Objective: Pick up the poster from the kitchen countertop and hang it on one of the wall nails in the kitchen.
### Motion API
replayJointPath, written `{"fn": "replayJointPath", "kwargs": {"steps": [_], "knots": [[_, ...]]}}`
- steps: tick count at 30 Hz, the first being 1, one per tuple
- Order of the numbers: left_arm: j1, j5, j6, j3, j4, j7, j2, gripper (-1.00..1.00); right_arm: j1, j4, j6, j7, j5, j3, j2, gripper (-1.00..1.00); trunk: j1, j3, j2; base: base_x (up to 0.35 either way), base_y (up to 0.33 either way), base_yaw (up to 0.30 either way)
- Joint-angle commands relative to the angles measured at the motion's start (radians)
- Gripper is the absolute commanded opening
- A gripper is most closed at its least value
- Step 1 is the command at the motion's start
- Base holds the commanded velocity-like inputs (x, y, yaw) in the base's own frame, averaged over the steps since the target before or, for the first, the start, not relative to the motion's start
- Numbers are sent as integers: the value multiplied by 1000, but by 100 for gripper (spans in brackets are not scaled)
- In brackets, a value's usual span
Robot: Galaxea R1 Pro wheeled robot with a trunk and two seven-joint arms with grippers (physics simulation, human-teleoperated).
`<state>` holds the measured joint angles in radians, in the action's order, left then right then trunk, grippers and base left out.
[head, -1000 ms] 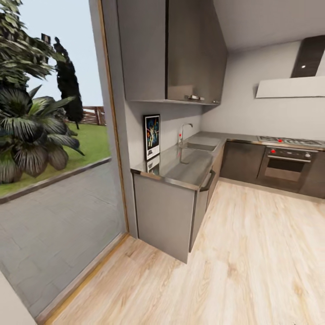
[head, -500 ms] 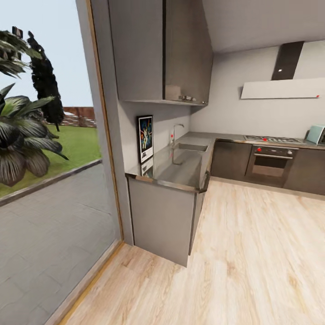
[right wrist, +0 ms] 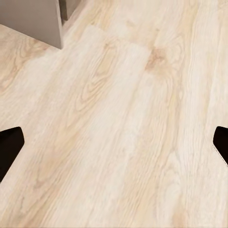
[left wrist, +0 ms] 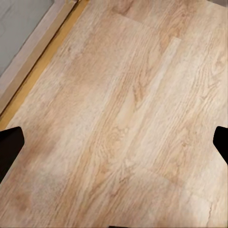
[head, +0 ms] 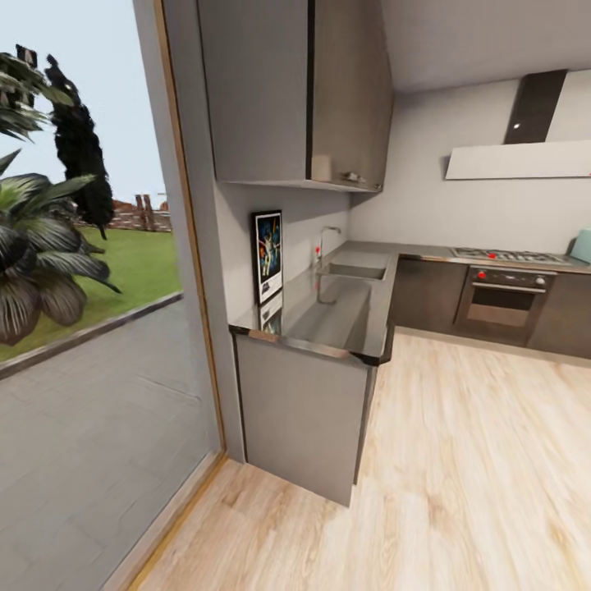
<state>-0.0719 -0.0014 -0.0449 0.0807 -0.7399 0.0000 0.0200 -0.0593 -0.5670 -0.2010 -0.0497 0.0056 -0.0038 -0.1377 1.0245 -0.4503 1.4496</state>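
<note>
Cut off and too small to read

The poster (head: 268,256) art is too small to make out. The oven (head: 502,297) run of worktop (head: 328,316) leaves the picture's right edge; each gripper's fingertips (left wrist: 10,147) (right wrist: 9,148) show as cropped dark corners.

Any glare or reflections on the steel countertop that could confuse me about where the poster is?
Head view: the countertop is mirror-shiny and shows a reflection of the poster just below it; artwork detail is soft. Wrist views: evenly lit wood floor, no glare.
</note>
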Motion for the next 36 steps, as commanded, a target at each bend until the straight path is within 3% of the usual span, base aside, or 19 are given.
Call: {"fn": "replayJointPath", "kwargs": {"steps": [1, 3, 4, 5, 8, 12, 17, 19, 21, 26, 28, 29, 30, 32, 33, 36], "knots": [[0, 0, -2, 1, -1, 0, 0, 100, 0, 0, -3, -2, 1, 1, 0, 100, 1, -1, 0, 287, -164, 0], [0, 0, -2, 1, -1, 0, 0, 100, 0, 0, -3, -2, 1, 0, 0, 100, 1, -1, 0, 286, -166, 0], [0, 0, -11, 2, -3, 0, 0, 100, 0, 0, -30, -2, 1, -55, -1, 100, 1, -1, 0, 109, -55, 0], [0, 0, -11, 2, -3, 0, 0, 100, 0, 0, -30, -2, 1, -55, -1, 100, 1, -1, 0, 109, -55, 0], [0, 3, -88, -4, -19, 0, -1, 100, 0, -1, -67, 0, 0, -153, -1, 100, 1, -1, 0, 54, -27, 0], [0, 3, -160, -13, -63, -1, -6, 100, -1, -2, -102, 0, 0, -207, -2, 100, 1, -1, 0, 21, -11, 0], [0, 4, -183, -8, -297, -4, -12, 100, -1, -14, -142, -1, 0, -262, -4, 100, 1, -1, 0, 7, -3, 0], [0, 4, -124, -9, -441, -5, -13, 100, -1, -39, -150, -1, 2, -275, -7, 100, 1, -1, 0, 2, -1, 0], [0, 5, 19, -21, -610, -9, -15, 100, -1, -60, -155, -2, 4, -285, -12, 100, 1, -1, 0, 1, 0, 0], [9, 6, 172, -28, -761, -26, -51, 100, 1, -55, -159, -2, 3, -294, -31, 100, 1, -1, 0, 0, 0, 0], [37, 6, 198, -30, -782, -35, -65, 100, 1, -45, -162, -2, 2, -313, -43, 100, 1, -1, 0, 0, 0, 0], [83, 6, 228, -31, -795, -43, -84, 100, 1, -36, -169, -2, 2, -355, -51, 100, 1, -1, 0, 0, 0, 0], [253, 6, 390, -33, -810, -53, -157, 100, 1, -15, -188, 6, 4, -494, -63, 100, 1, -1, 0, 0, 0, 0], [354, 6, 467, -36, -806, -55, -177, 100, 1, -6, -192, 9, 5, -525, -65, 100, 1, -1, 0, 0, 0, 0], [450, 5, 511, -40, -789, -55, -185, 100, 1, 2, -194, 10, 6, -538, -66, 100, 1, -1, 0, 0, 0, 0], [593, 5, 574, -45, -744, -54, -191, 100, 2, 12, -197, 11, 6, -551, -68, 100, 1, -1, 0, 0, 0, 0]]}}
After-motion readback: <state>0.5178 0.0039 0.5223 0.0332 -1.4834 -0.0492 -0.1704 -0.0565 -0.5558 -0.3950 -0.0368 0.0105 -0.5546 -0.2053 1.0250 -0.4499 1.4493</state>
